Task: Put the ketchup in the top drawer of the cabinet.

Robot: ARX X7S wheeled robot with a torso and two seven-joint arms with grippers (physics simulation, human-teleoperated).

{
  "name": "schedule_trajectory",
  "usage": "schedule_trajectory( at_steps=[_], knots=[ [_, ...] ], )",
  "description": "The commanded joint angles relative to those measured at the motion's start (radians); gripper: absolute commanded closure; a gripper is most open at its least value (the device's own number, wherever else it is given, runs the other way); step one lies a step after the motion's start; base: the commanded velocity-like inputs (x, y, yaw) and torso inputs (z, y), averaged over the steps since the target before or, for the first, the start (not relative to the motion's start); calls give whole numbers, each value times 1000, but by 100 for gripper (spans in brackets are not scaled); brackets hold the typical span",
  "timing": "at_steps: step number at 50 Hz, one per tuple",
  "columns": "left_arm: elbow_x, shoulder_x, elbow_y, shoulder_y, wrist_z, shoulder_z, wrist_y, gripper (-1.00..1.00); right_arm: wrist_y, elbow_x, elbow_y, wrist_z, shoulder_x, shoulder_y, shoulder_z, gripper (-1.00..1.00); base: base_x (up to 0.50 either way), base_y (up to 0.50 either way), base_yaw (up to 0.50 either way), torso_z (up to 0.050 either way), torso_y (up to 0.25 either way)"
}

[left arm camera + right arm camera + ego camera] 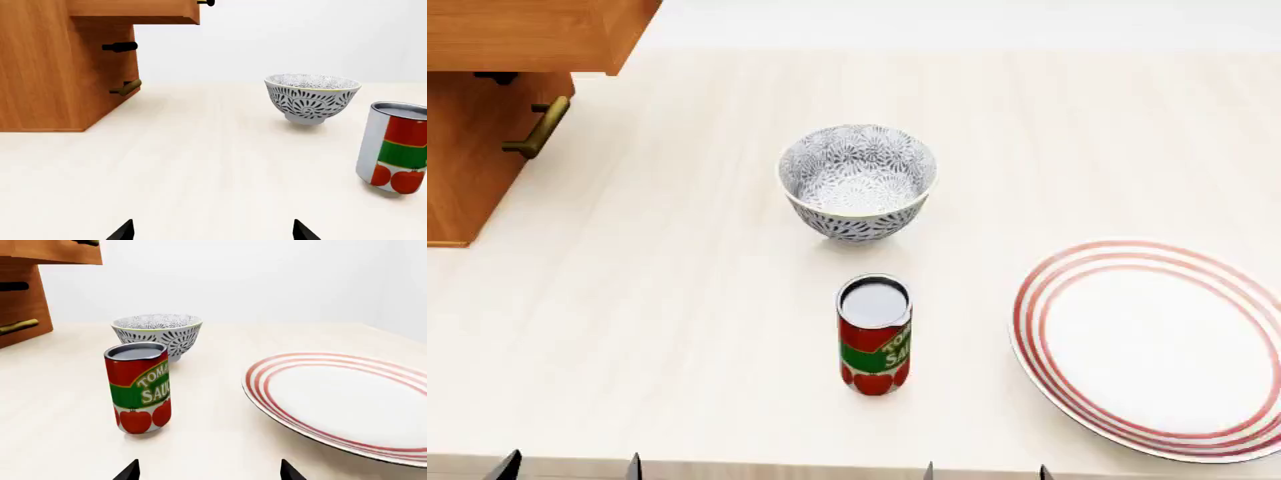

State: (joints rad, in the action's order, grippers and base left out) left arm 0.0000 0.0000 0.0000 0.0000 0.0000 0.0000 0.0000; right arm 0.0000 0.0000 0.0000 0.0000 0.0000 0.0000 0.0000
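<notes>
Ketchup (874,335) stands upright on the bench (667,320), near the bowl (857,182). Both claws, left (212,231) and right (208,471), hang apart, holding nothing. Top drawer (534,35) looks pulled out, though it's cropped.

You have the bowl (857,181) in the middle of the table (694,330). The ketchup (874,335) stands upright just in front of the bowl, not touching it. The plate (1158,345) lies to the bowl's right and nearer you. The cabinet (474,150) sits far to the bowl's left, and its top drawer (534,35) sticks out.
</notes>
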Motion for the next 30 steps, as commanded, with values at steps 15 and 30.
schedule_trajectory(
  at_steps=[15, 30],
  knots=[
    [-40, -79, 320, -19, -91, 36, -187, -100, 210, 36, -350, 52, 112, 7, -51, -100, 0, 0, 0, 0, 0],
    [-100, -108, 682, -19, -125, 10, -401, -100, 304, 52, -616, 69, 145, -8, -55, -100, 0, 0, 0, 0, 0]
  ],
)
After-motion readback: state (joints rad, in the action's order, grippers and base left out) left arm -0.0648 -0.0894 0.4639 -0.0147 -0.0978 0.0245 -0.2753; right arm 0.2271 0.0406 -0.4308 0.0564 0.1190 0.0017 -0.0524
